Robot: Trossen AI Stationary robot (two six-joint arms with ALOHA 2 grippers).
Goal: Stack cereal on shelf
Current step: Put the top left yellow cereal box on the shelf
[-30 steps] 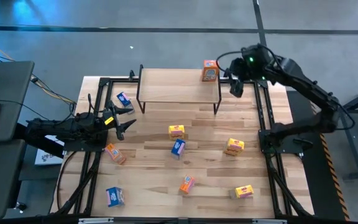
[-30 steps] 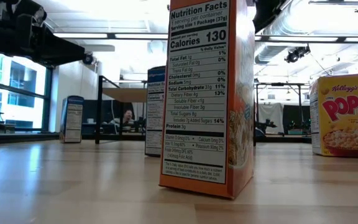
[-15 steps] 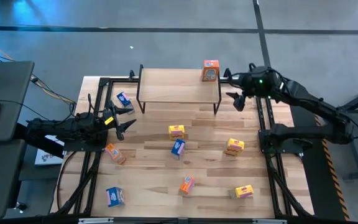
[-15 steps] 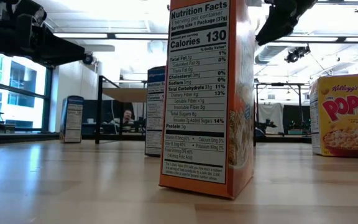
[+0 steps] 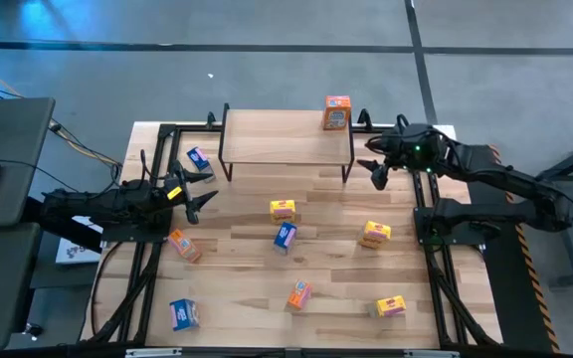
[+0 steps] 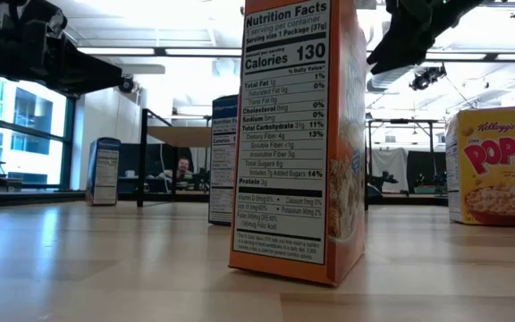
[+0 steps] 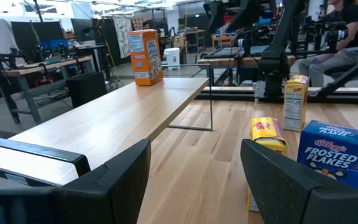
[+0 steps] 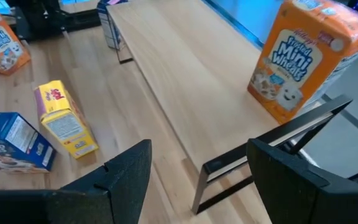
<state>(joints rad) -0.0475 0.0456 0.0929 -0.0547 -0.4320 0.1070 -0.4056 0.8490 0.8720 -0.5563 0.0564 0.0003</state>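
Right hand (image 5: 376,164): empty, fingers apart; it hangs just off the shelf's right end, near the tabletop's far right corner. A second ago it sat higher and farther back, beside the orange box; since then it has dropped and drawn toward the near side.
Left hand (image 5: 199,189): fingers apart, holding nothing, over the left side of the tabletop, unchanged from a second ago.
Shelf (image 5: 277,139): stands at the far edge of the tabletop, in the same place as before.
Orange box on shelf (image 5: 336,112): upright at the shelf's far right corner, clear of the right hand and not moved.
Blue box by shelf (image 5: 199,158): on the tabletop just off the shelf's left end.
Middle of tabletop: a yellow box (image 5: 283,210) with a blue box (image 5: 285,236) just nearer, and another yellow box (image 5: 375,234) toward the right edge.
Left edge: an orange box (image 5: 183,245) lying aslant.
Near edge: a blue box (image 5: 183,314) at the left, an orange box (image 5: 299,294) in the middle, a yellow box (image 5: 390,306) at the right.
Boxes overall: none has shifted.
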